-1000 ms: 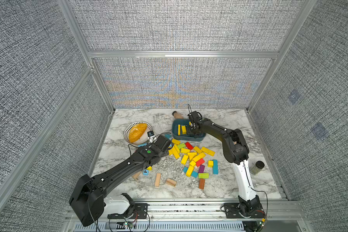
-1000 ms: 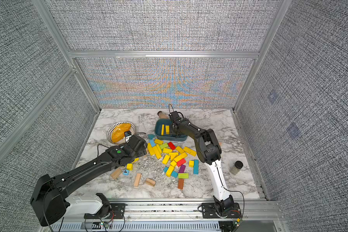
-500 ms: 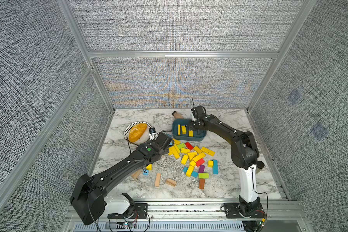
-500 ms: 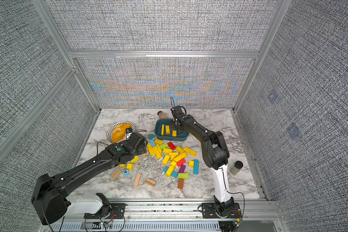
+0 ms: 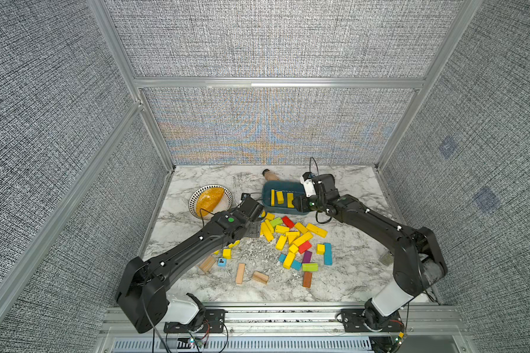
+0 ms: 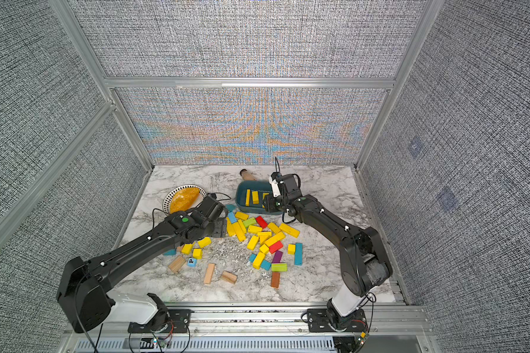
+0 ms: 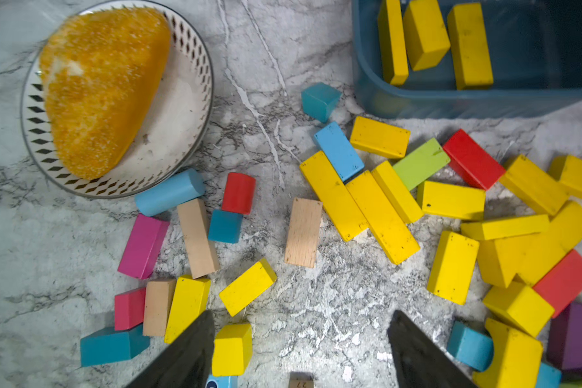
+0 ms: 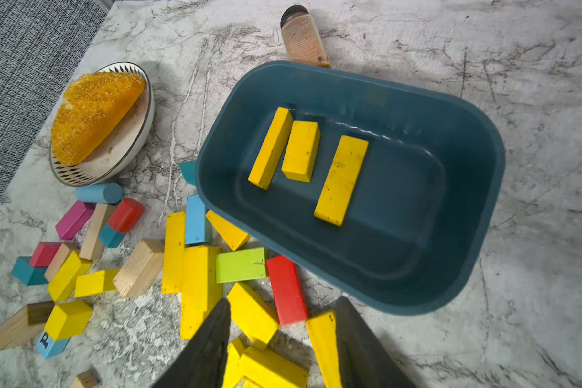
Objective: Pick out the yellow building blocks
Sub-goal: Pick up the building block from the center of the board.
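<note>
Three yellow building blocks (image 8: 341,179) lie in the dark teal bin (image 8: 484,161), seen in both top views (image 5: 280,197) (image 6: 254,197). Many more yellow blocks (image 5: 300,238) are mixed with other colours in a pile in front of the bin (image 5: 268,185). My right gripper (image 8: 284,300) hangs open above the bin's near edge (image 5: 297,203), holding nothing. My left gripper (image 7: 303,314) stands wide open over bare marble at the pile's left side (image 5: 253,227). A short yellow cube (image 7: 231,349) lies just beside its finger, and two long yellow bars (image 7: 360,208) lie ahead.
A patterned bowl (image 5: 196,200) holding an orange wedge sits left of the bin. A brown bottle (image 5: 270,174) lies behind the bin. Red, blue, green, purple and bare wood blocks (image 5: 240,273) are scattered at the front. A small jar (image 5: 386,258) stands behind the right arm.
The right gripper opened and a third yellow block now lies in the bin; that arm rose and drew back. The left gripper edged toward the pile.
</note>
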{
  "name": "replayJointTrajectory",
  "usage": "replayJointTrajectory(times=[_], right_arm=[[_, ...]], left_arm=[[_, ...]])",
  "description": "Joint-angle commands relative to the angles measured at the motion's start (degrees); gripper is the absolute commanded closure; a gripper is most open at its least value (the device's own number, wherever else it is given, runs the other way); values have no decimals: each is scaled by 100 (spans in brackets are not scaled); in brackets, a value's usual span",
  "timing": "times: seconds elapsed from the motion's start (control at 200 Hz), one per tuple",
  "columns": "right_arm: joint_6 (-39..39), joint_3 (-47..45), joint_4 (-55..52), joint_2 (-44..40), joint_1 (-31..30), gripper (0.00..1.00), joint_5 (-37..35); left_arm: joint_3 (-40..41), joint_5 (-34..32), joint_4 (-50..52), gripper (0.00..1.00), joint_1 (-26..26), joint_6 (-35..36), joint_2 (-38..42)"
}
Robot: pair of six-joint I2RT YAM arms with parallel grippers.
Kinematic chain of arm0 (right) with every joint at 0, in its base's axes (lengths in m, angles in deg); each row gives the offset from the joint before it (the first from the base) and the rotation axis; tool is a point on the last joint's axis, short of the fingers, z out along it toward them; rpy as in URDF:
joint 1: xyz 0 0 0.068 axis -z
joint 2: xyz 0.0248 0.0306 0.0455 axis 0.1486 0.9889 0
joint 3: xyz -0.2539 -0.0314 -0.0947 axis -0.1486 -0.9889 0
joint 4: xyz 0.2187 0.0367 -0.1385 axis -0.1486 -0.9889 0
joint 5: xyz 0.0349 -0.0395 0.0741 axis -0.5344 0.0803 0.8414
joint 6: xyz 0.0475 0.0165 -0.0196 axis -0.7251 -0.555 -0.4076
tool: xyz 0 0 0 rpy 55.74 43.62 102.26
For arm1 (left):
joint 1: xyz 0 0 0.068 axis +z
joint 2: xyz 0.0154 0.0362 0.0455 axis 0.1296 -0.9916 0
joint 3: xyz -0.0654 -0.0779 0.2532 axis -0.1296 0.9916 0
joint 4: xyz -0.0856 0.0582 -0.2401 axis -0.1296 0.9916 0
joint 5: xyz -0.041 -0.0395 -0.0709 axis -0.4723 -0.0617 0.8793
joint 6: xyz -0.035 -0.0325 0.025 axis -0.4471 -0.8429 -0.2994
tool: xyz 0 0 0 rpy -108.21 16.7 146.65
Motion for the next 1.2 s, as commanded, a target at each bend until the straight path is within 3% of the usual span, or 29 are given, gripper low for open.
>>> replayJointTrajectory(times=[0.0, 0.29, 0.46, 0.636, 0.941, 1.196], right_arm=[[-30, -133, 190, -223, 9, 48, -12], [-174, -264, 327, -343, 5, 48, 14], [-154, -251, 345, -192, 3, 48, 62], [-110, -211, 221, -55, 11, 48, 28], [-93, -182, 109, 131, 5, 48, -7], [-39, -27, -28, 191, 10, 48, -33]], left_arm=[[-230, 405, 730, 17, 120, 443, -379], [-255, 497, 1225, 18, 245, 435, -1184], [-319, 135, 1328, 18, 359, 529, -1535], [-365, 379, 1083, 21, 614, 725, -1765], [-463, 872, 774, 39, 1030, 1074, -2233], [-246, 996, 597, 57, 1071, 1070, -2253]])
